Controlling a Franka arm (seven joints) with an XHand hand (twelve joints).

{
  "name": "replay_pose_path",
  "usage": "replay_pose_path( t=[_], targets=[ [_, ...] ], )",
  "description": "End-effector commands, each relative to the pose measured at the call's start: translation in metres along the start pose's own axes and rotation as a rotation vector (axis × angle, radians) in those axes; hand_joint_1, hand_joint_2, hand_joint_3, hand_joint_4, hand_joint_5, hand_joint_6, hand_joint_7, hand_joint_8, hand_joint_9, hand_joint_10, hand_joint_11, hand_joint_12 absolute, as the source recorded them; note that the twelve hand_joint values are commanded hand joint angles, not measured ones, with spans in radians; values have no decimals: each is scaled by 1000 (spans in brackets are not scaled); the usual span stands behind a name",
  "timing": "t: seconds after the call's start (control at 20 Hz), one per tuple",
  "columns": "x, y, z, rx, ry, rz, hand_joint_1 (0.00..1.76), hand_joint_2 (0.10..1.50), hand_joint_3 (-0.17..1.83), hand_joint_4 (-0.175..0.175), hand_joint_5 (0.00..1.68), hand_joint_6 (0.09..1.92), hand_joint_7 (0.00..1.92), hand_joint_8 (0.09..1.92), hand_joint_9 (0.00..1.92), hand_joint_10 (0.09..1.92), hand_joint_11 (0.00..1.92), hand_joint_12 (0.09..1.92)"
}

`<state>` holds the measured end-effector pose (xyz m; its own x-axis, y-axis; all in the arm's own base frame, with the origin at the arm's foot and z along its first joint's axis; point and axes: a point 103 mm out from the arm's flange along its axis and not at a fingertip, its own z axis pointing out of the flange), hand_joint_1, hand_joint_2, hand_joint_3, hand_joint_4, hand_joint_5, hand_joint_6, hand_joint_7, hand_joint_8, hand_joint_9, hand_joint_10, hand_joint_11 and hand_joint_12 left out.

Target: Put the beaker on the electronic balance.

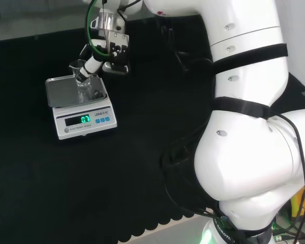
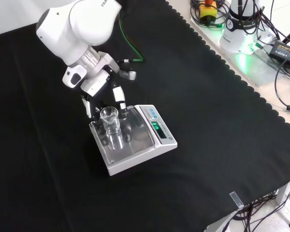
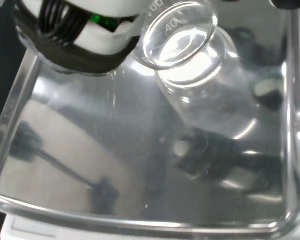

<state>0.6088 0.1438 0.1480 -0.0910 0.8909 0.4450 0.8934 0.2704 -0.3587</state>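
- Your beaker [image 2: 111,126] was held upright just above the pan of the electronic balance [image 2: 150,143], clear glass, looked empty. In the front view it hung toward the pan's 11 o'clock corner.
- In the head view the beaker [image 1: 81,76] was at the pan's 1 o'clock area; the balance [image 1: 81,109] had its green display lit, facing 6 o'clock.
- The hand [image 2: 100,86] hung at 12 o'clock of the beaker in the front view, with fingers [image 2: 120,99] reaching down on both sides of the rim.
- Head view: the hand [image 1: 112,48] was at 1 o'clock of the beaker, one finger [image 1: 89,67] at the rim.
- Hand state: fingers were bent around the beaker's upper part, so you can read it as a hold on the beaker, though I couldn't confirm contact on every side.
- Wrist view: beaker [image 3: 200,75] hung just over the shiny pan [image 3: 65,150], a blurred part of the hand [image 3: 80,35] just beside its mouth.
- The balance sat on the black-clothed worktop [image 2: 222,121], well apart from the edge.
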Motion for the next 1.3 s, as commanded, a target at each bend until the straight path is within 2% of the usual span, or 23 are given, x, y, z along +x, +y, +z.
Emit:
replay_pose_path(
  t=[0.05, 1.05, 1.15, 1.25, 1.3],
  targets=[
    [6, 0, 7, -5, -4, 10, 1123, 664, 657, 169, 1264, 682, 1633, 274, 1708, 97, 1135, 1029],
    [4, -7, 16, 0, -5, -2, 1122, 667, 652, 166, 1262, 684, 1632, 271, 1704, 95, 1128, 1036],
    [1, -10, 20, 17, 2, -8, 1120, 671, 646, 170, 1259, 687, 1632, 270, 1704, 95, 1126, 1039],
    [-1, -12, 21, 72, 22, -40, 1103, 727, 557, 174, 1223, 711, 1595, 272, 1694, 95, 1088, 1070],
    [-2, -12, 20, 92, 32, -49, 1029, 706, 519, 88, 1124, 715, 1518, 290, 1650, 87, 1020, 1125]
  ],
)
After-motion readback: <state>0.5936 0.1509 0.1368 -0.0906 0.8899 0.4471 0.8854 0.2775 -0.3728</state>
